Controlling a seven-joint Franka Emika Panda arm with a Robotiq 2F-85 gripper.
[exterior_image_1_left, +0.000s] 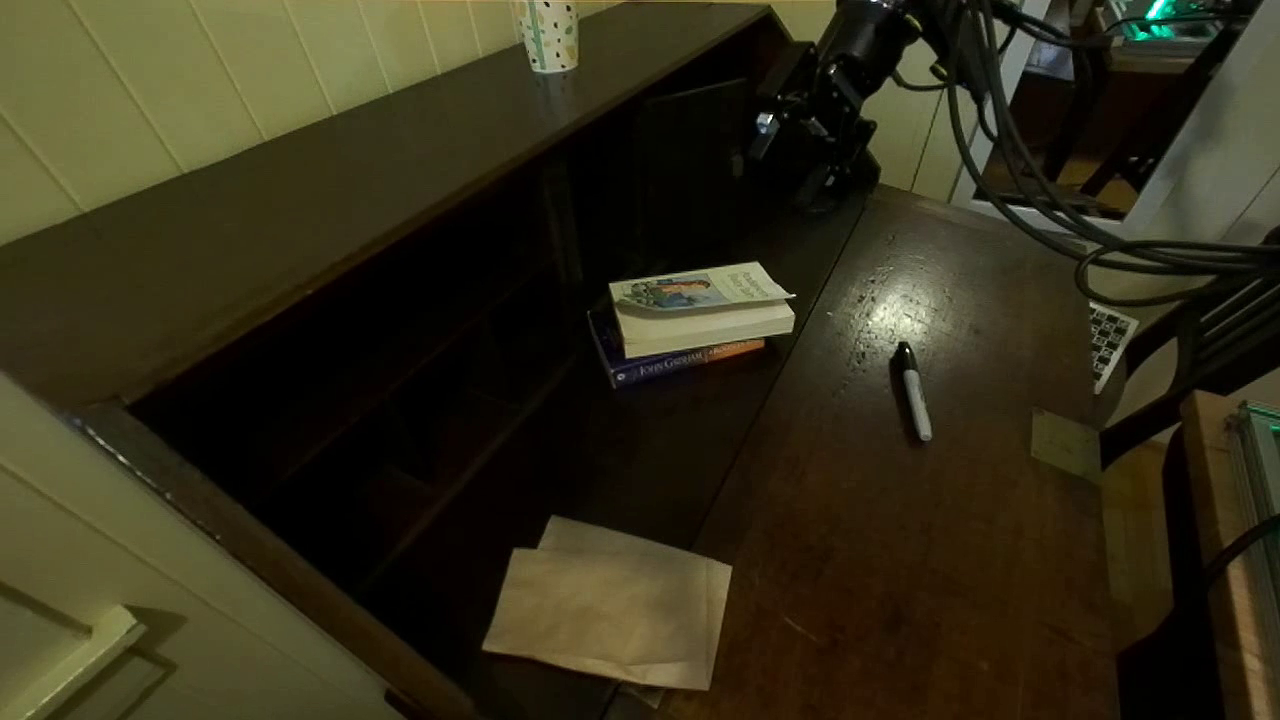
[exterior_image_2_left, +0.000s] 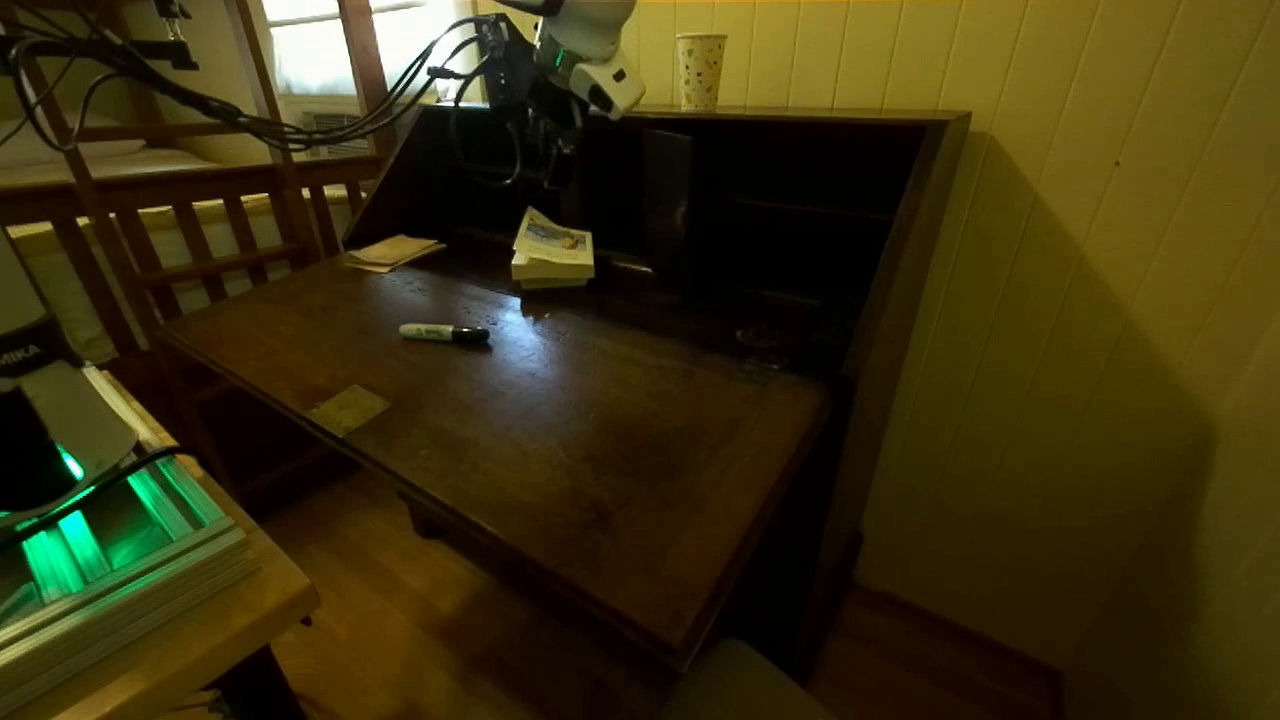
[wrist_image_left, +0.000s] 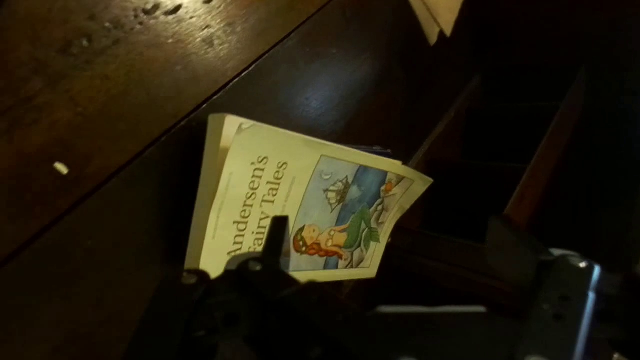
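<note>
Fingers spread wide, apart from 2 stacked books! The top book reads Andersen's Fairy Tales, sharpest in the wrist view; the lower book shows its lettered blue spine in an exterior view. Both lie at the back of the worktop. Only the exterior views give us 1 marker, and 1 cup up on the ledge. And the paper, at least 2 pieces: just corners reach the wrist view.
</note>
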